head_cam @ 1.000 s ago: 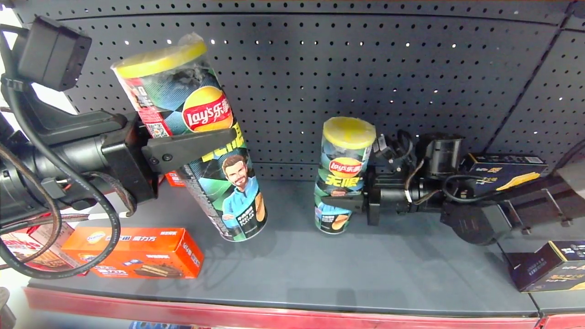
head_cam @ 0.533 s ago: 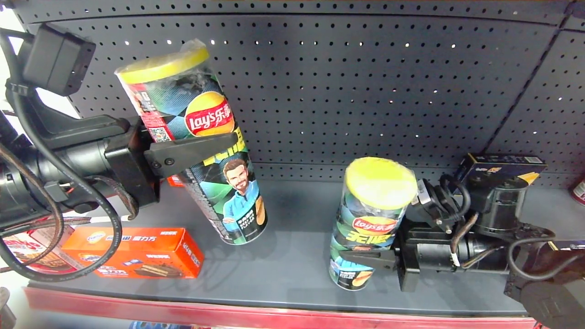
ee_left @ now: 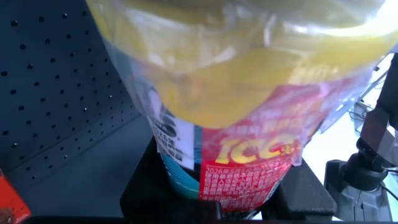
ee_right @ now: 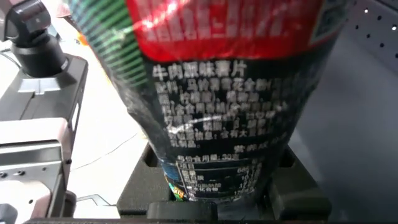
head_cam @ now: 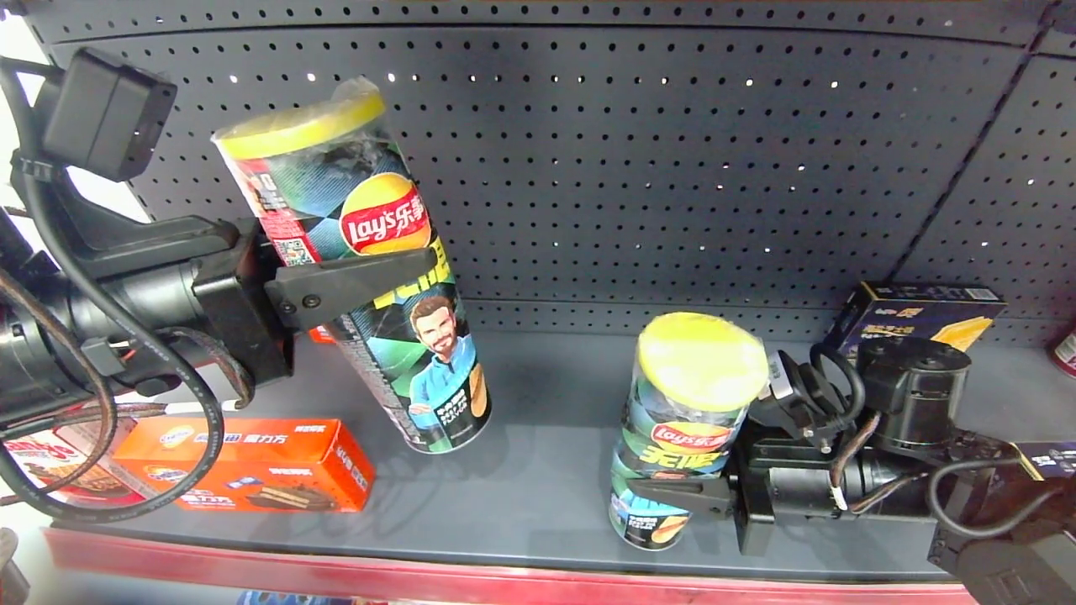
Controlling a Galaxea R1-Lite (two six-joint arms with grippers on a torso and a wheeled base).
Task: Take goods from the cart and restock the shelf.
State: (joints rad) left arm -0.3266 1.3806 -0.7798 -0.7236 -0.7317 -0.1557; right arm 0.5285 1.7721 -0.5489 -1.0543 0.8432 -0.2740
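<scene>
Two tall chip cans with yellow lids are in hand over the dark grey shelf [head_cam: 538, 487]. My left gripper [head_cam: 353, 277] is shut on the left chip can [head_cam: 370, 252], which tilts with its base low over the shelf's left-middle; up close this can [ee_left: 249, 124] shows its lid and red label. My right gripper [head_cam: 681, 491] is shut on the right chip can [head_cam: 685, 420] near the shelf's front edge, right of centre. Whether either base touches the shelf I cannot tell. The right can's label [ee_right: 224, 106] sits between the dark fingers.
An orange biscuit box [head_cam: 252, 466] lies at the front left, with more red boxes [head_cam: 50, 466] beside it. Dark blue boxes stand at the back right [head_cam: 920, 311]. The pegboard back wall [head_cam: 630, 151] and the red front lip [head_cam: 504, 580] bound the shelf.
My right gripper has carried its can from the back of the shelf toward the front edge and a little to the right. The left arm and its can have barely shifted.
</scene>
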